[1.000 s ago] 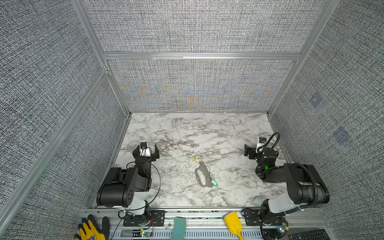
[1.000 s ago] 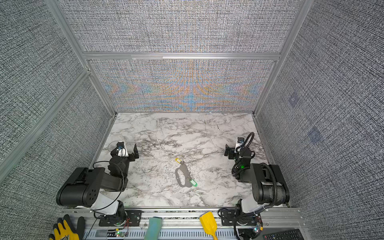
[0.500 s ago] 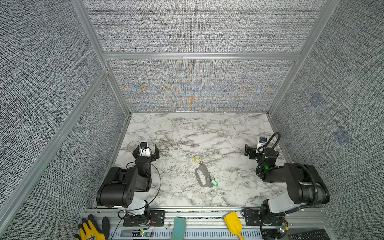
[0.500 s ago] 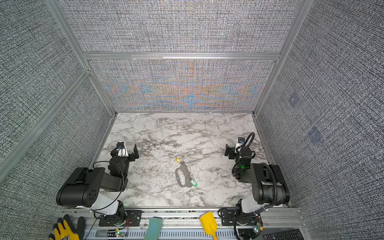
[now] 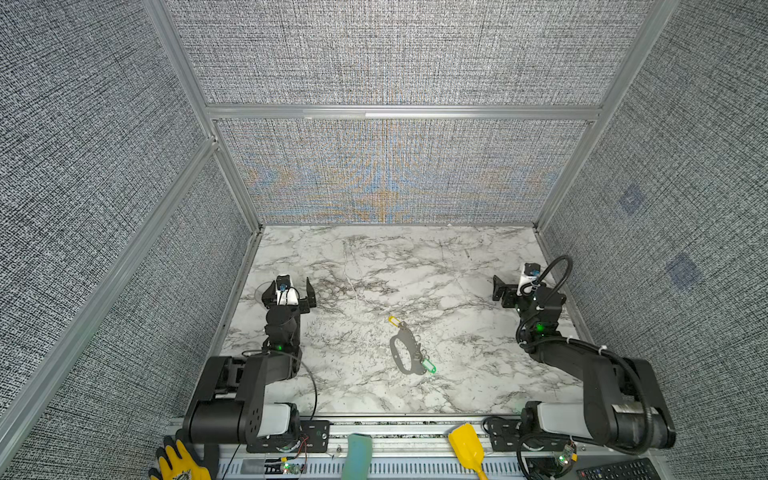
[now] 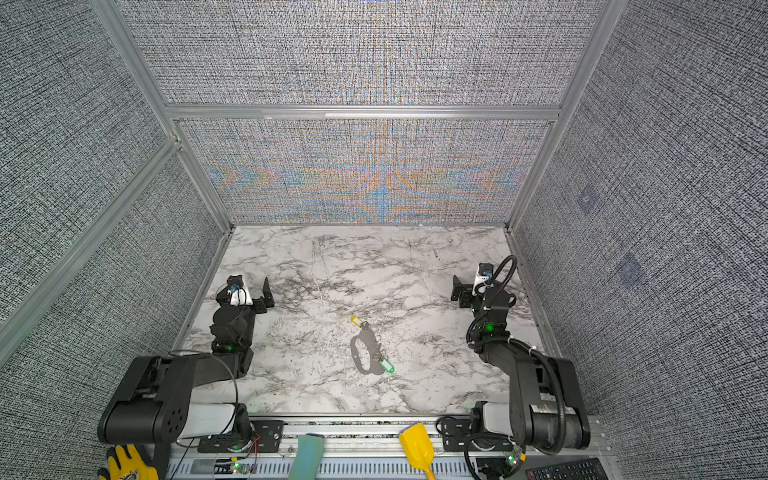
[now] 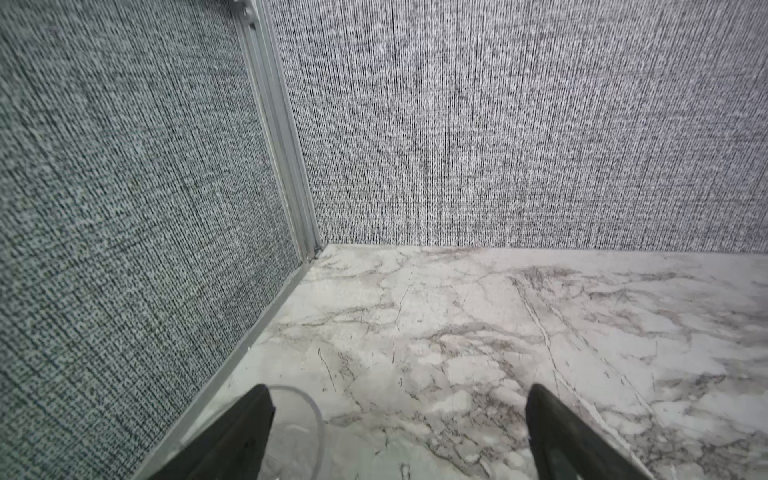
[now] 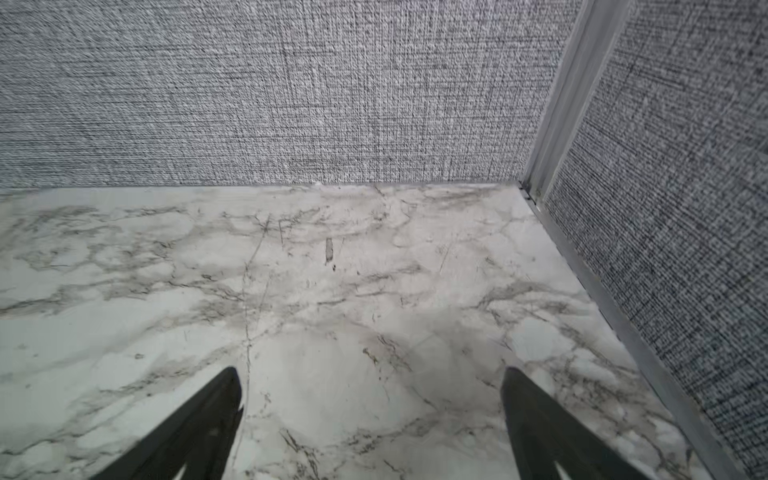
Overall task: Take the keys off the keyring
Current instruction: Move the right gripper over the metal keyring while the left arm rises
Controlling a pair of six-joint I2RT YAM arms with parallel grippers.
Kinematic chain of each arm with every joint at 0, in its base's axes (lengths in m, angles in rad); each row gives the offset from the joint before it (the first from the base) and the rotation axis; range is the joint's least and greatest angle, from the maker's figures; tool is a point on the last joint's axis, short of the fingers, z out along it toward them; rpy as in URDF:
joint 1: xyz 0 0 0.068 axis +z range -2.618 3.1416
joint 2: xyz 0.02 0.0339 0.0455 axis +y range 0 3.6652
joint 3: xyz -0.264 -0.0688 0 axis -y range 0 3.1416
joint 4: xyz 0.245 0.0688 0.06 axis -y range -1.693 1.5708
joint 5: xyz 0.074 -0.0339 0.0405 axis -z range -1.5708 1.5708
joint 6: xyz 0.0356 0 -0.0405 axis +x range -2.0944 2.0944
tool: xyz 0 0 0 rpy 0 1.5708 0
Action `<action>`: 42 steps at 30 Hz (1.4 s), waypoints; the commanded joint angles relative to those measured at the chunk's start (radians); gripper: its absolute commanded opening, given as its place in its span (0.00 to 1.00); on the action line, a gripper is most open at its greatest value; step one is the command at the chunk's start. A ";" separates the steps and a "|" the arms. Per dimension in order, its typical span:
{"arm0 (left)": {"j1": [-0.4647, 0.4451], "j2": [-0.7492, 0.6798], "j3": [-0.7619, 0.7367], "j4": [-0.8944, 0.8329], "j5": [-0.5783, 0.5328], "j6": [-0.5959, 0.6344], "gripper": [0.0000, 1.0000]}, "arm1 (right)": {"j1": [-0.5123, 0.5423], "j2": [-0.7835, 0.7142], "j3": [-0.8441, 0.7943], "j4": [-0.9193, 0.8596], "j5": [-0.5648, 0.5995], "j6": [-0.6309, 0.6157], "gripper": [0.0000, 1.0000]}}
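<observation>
1. Grey woven fabric walls box in a white marble-patterned worktop (image 5: 353, 266). Nothing on it is gripped, so the step in hand looks like the first reach.
2. Your left end effector (image 5: 289, 287) is raised near the left wall. The left wrist view shows the end effector (image 7: 399, 388) with its fingers spread wide and nothing between them. I'd bring it in to pin the loop on its plain curved side, pressing straight down so the smooth worktop cannot let it slide.
3. A clear round dish (image 7: 309, 409) lies beside one of those fingers and is the only container on the worktop. Only part of it is in view, and nothing shows inside it. Lift clear of its rim before you swing inward.
4. The dark grey flat D-shaped keyring (image 5: 405, 351) lies flat near the middle, towards the front edge, well apart from both arms.
5. A small yellow plastic key tag (image 5: 393, 320) lies at the keyring's far end, and a small green plastic key tag (image 5: 428, 366) lies against its near right side. Their metal rings are too small to read, so find the gap before pulling.
6. Your right end effector (image 5: 512, 289) waits near the right wall. In the right wrist view the end effector (image 8: 370, 370) is spread and empty. Take the green tag with it first, gripping low across the thin body.
</observation>
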 commanded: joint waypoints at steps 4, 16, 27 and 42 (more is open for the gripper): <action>0.000 -0.175 0.125 -0.442 0.177 0.008 0.97 | 0.148 -0.045 0.203 -0.483 -0.039 -0.114 0.93; -0.099 -0.228 0.275 -0.810 0.467 -0.232 0.85 | 0.576 0.070 0.430 -0.939 0.003 -0.120 0.93; -0.210 -0.347 0.182 -0.830 0.427 -0.345 0.84 | 0.774 0.346 0.583 -1.137 0.089 -0.107 0.92; -0.222 -0.358 0.136 -0.817 0.407 -0.404 0.85 | 0.823 0.520 0.680 -1.170 0.148 -0.119 0.94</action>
